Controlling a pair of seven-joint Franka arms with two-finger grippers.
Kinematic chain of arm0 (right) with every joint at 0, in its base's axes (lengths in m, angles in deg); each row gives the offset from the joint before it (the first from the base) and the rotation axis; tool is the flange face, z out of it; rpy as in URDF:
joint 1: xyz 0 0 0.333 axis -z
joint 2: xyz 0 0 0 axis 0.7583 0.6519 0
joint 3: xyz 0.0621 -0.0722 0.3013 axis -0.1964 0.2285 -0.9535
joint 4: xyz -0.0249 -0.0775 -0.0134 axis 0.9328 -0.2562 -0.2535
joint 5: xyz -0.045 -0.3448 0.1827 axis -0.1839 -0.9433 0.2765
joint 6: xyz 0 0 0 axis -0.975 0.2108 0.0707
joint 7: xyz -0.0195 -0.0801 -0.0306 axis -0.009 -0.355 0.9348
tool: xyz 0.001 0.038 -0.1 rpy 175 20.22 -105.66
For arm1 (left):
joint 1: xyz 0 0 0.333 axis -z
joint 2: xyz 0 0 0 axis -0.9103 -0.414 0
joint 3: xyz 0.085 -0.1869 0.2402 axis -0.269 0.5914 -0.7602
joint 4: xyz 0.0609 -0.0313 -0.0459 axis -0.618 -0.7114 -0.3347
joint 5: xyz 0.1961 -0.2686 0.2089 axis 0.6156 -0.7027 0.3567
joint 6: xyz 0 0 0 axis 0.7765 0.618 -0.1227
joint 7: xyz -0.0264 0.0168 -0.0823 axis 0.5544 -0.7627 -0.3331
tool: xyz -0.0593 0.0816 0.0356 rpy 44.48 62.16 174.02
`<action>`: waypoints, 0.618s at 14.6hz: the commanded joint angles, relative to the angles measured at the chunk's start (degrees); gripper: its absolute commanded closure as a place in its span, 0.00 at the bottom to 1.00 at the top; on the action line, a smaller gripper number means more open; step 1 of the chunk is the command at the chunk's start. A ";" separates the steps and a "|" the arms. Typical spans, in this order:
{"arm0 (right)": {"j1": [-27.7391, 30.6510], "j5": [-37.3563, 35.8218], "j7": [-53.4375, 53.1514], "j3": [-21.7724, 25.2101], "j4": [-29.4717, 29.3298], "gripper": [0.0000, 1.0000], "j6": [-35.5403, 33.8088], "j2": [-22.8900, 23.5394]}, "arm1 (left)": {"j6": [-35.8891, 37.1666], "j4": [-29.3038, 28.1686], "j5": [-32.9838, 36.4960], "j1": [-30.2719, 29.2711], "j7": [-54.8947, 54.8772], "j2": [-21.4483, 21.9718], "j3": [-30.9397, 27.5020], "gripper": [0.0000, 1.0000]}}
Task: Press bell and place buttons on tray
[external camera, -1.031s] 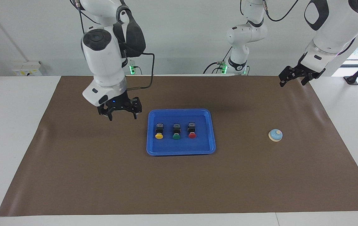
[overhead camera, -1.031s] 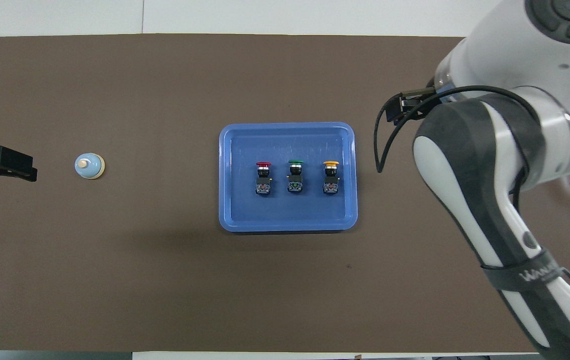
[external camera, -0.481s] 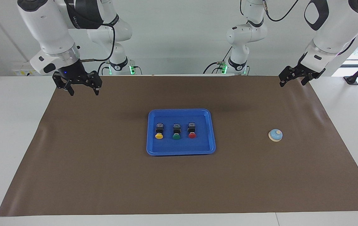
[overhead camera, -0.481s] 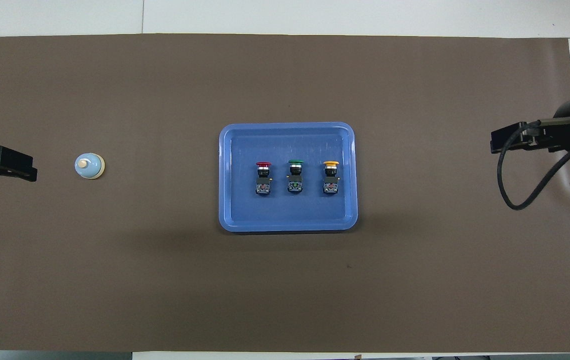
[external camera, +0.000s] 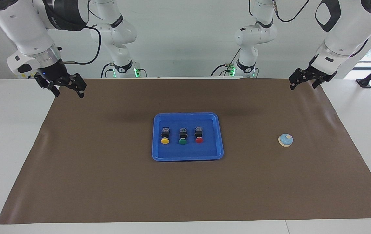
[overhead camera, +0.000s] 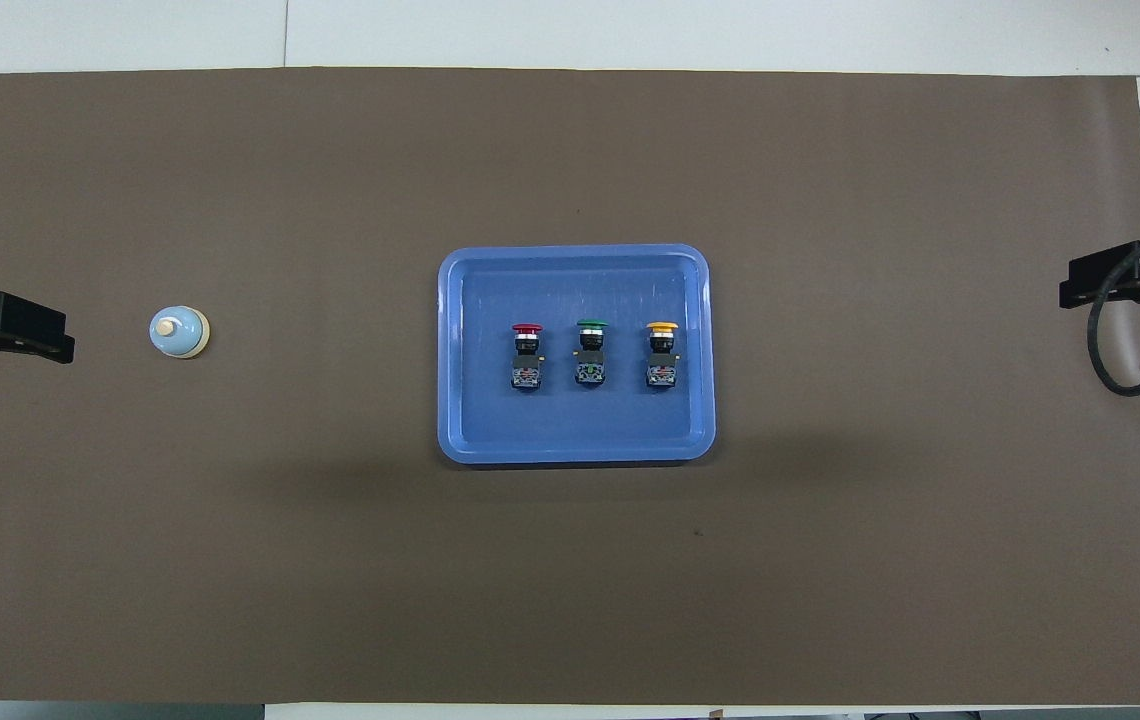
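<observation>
While both arms wait raised over the short ends of the brown mat (external camera: 107, 182) on the surface, the right gripper (external camera: 69, 91) holds its fingers apart and empty. The left gripper (external camera: 304, 84) is also spread and holds nothing. Well apart from both, the tray (external camera: 218, 136) carries the yellow button (external camera: 164, 136), green button (external camera: 182, 136) and red button (external camera: 199, 135) in one row. The bell (external camera: 285, 140) stands on the mat toward the left gripper's end, away from its fingers.

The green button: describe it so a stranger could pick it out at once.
Find the blue tray in the middle of the brown mat. Three push buttons lie in a row on it. The green button is the middle one, between the yellow button and the red button.
</observation>
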 commanded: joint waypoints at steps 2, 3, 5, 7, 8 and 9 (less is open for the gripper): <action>1.02 0.92 0.79 -0.87 0.85 0.00 -1.57 -0.55 | 1.27 0.57 -0.38 0.18 -0.21 0.29 -0.41 0.00; 1.11 0.93 0.79 -0.79 0.68 0.00 -1.58 -0.47 | 1.27 0.57 -0.38 0.18 -0.29 0.38 -0.41 0.00; 1.63 0.93 0.79 -0.61 -0.02 0.00 -2.02 -0.29 | 1.27 0.57 -0.38 0.26 -0.21 0.38 -0.41 0.00; 1.64 0.93 0.79 -0.70 -0.11 0.00 -2.02 -0.29 | 1.27 0.57 -0.38 0.26 -0.21 0.29 -0.41 0.00; 1.55 0.93 0.71 -0.78 -0.11 0.00 -2.02 -0.29 | 1.27 0.57 -0.38 0.18 -0.21 0.38 -0.41 0.00; 1.37 0.93 0.71 -0.78 -0.11 0.00 -2.02 -0.29 | 1.27 0.57 -0.38 0.18 -0.21 0.29 -0.41 0.00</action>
